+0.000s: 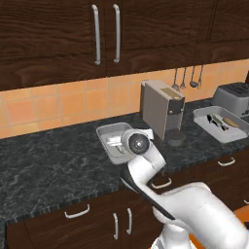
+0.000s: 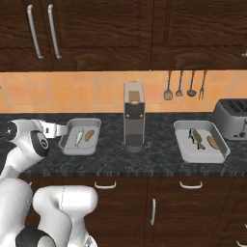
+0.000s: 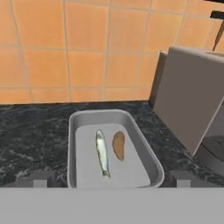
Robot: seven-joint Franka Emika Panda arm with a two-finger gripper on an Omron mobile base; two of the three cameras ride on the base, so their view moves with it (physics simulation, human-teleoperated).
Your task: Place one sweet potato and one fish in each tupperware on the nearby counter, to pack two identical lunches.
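Hand view: the grey rectangular tupperware [image 3: 83,120] holding a silver fish [image 3: 102,153] and brown sweet potato [image 3: 118,145] lies just ahead of the wide-open, empty gripper [image 3: 111,178], black speckled counter [image 3: 30,135] bare leftward, grey coffee machine [image 3: 192,96] close right.

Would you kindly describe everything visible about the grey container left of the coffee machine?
The grey container is a shallow rectangular tub with rounded corners and a raised rim, plastic-looking and lidless. It sits flat on the black speckled counter, left of the coffee machine. Inside lie a slim silvery fish and a brown sweet potato, side by side.
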